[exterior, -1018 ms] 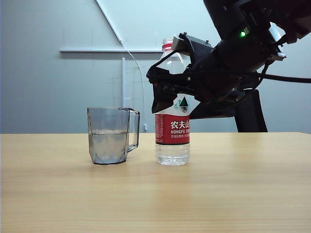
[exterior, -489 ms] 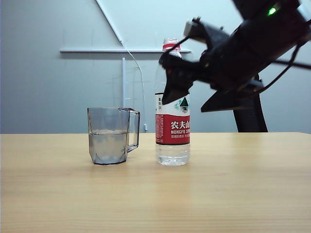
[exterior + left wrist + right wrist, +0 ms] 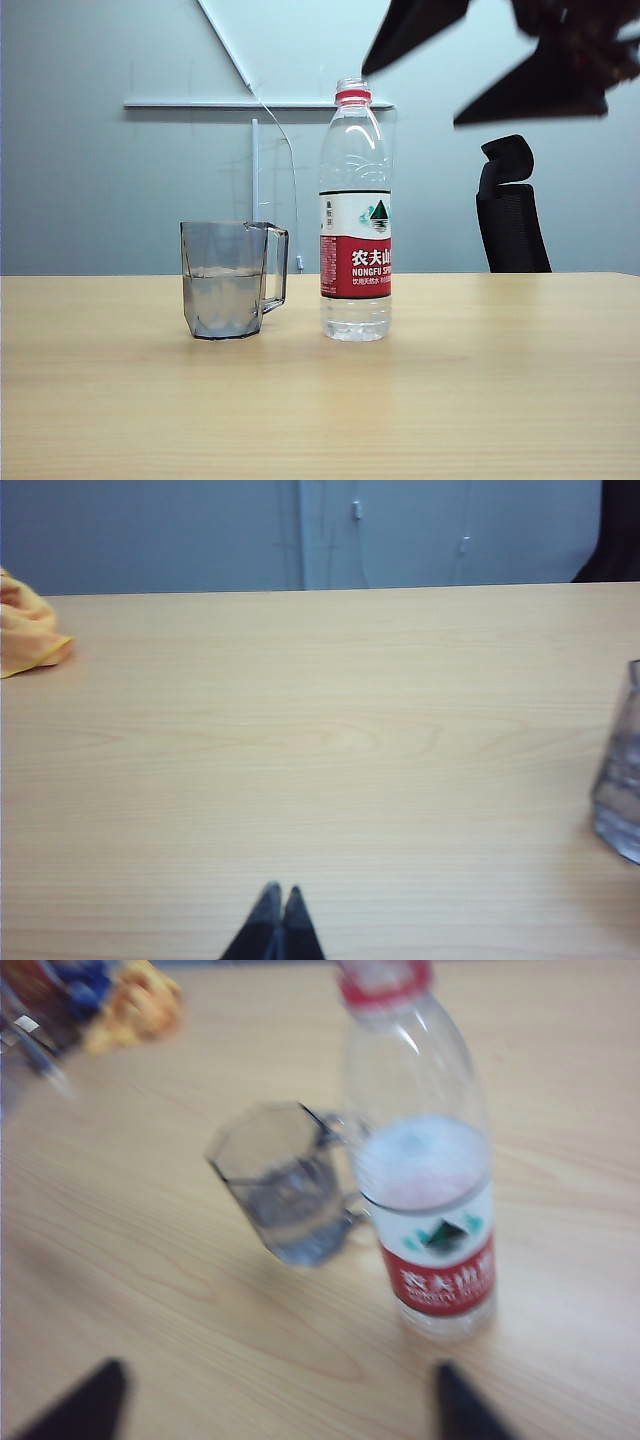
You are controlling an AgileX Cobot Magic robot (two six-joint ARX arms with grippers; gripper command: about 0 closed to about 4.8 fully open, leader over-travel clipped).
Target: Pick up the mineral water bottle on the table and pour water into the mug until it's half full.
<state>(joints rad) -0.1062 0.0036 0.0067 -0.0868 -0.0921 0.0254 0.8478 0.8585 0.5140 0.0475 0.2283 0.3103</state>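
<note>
Two vessels stand upright on the table: the mineral water bottle, long axis vertical, uncapped at its red neck ring, and the mug just beside it at its 9 o'clock in the exterior view, apart from it, handle turned toward the bottle. Water fills the mug to roughly the halfway mark, so the pour appears, as a judgement, already complete; only a shallow remainder shows at the bottle's base.

Right gripper: high above the table at about 2 to 3 o'clock from the bottle's mouth in the exterior view, blurred. Its two fingertips are spread wide in the right wrist view, with nothing between them; the bottle lies below and ahead of them, clear of both. This arm is the nearer to the bottle.

Left gripper: low over bare tabletop, fingertips pressed together and empty; only the mug's edge enters its wrist view, well apart from the tips.

Surroundings: an orange cloth lies far from both vessels; an office chair stands behind the table at the bottle's 3 o'clock. No object obstructs a path to bottle or mug.
</note>
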